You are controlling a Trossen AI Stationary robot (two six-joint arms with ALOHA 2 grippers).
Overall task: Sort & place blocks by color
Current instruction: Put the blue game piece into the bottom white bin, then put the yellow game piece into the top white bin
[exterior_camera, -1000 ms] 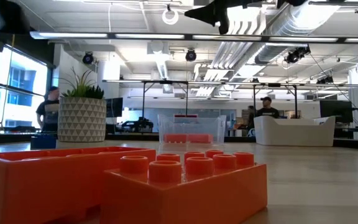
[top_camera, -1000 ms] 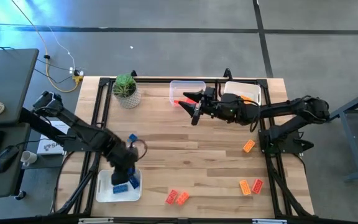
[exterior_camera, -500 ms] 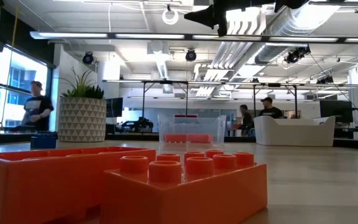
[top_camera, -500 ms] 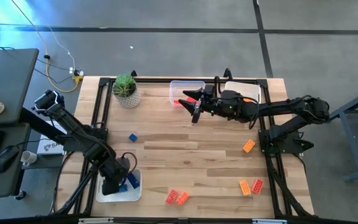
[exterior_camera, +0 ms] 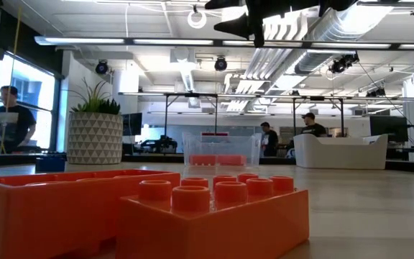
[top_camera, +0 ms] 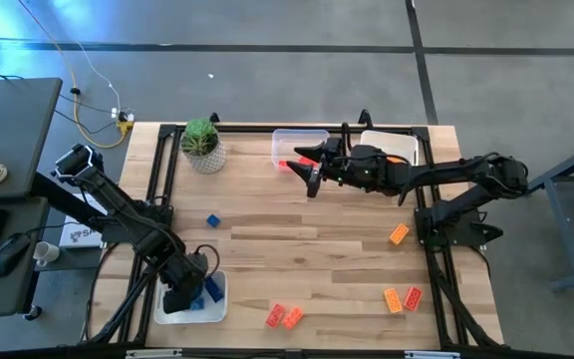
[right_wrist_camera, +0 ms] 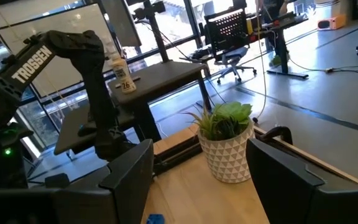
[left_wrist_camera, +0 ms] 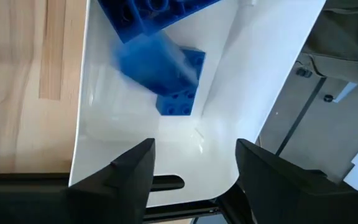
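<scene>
My left gripper (top_camera: 179, 297) (left_wrist_camera: 194, 149) hangs open over the white tray (top_camera: 205, 313) (left_wrist_camera: 253, 74) at the near left. Blue blocks (left_wrist_camera: 179, 93) lie in the tray below its fingers, one of them blurred (left_wrist_camera: 143, 59). A further blue block (top_camera: 212, 220) rests on the table. My right gripper (top_camera: 305, 172) (right_wrist_camera: 197, 149) is held level and open, high beside the clear tray (top_camera: 300, 143) with red blocks (exterior_camera: 218, 160). Red and orange blocks (top_camera: 283, 317) (top_camera: 402, 298) (top_camera: 398, 234) lie loose on the table.
A potted plant (top_camera: 202, 143) stands at the far left. A white tray (top_camera: 399, 143) with orange blocks sits at the far right, behind my right arm. Bare wood lies in the table's middle. People move in the room beyond the table.
My left gripper has moved toward the table's near left corner and down, and now stands low over the white tray.
</scene>
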